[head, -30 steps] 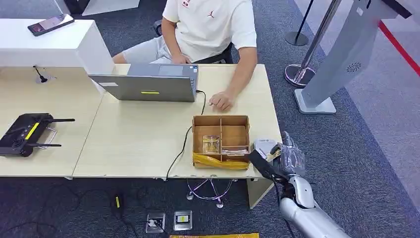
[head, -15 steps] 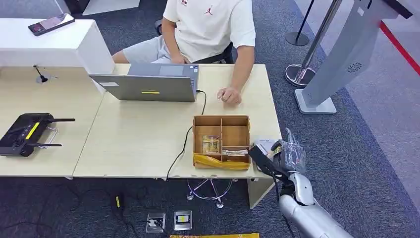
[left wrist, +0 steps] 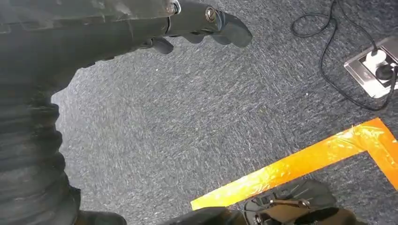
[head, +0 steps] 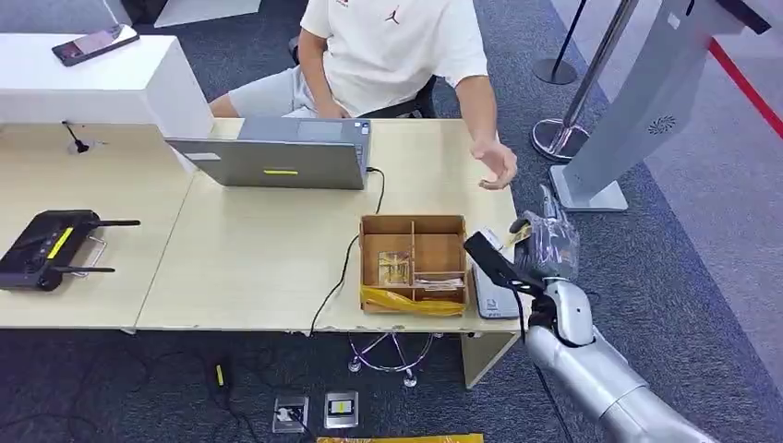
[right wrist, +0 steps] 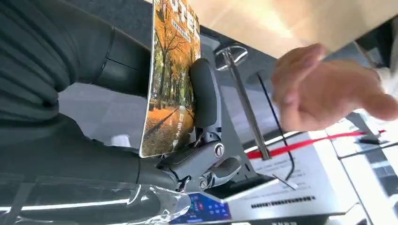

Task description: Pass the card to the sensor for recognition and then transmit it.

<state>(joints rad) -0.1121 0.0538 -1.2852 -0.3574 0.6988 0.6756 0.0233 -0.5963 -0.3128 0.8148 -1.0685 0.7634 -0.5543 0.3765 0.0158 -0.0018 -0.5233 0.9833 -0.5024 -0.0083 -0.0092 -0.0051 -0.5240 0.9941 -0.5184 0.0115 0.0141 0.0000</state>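
My right hand (head: 547, 249) hovers just past the table's right edge, above and beyond the white sensor (head: 494, 300) at the front right corner. It pinches a card (right wrist: 171, 79) printed with autumn trees between thumb and fingers; the card (head: 515, 236) stands on edge in the head view. A person's hand (head: 499, 164) is raised off the table and open, a short way beyond my hand, and it (right wrist: 324, 89) looms close to the card in the right wrist view. My left hand (left wrist: 202, 23) hangs over the grey carpet with nothing in it.
A cardboard box (head: 413, 221) with compartments sits left of the sensor. A laptop (head: 277, 161) and its cable lie further back, and a black controller (head: 46, 249) sits far left. A grey kiosk (head: 637, 101) and a stanchion base (head: 554, 138) stand to the right.
My right hand rose from over the sensor and moved away from me with the card. The person's hand lifted off the table and came toward my hand.
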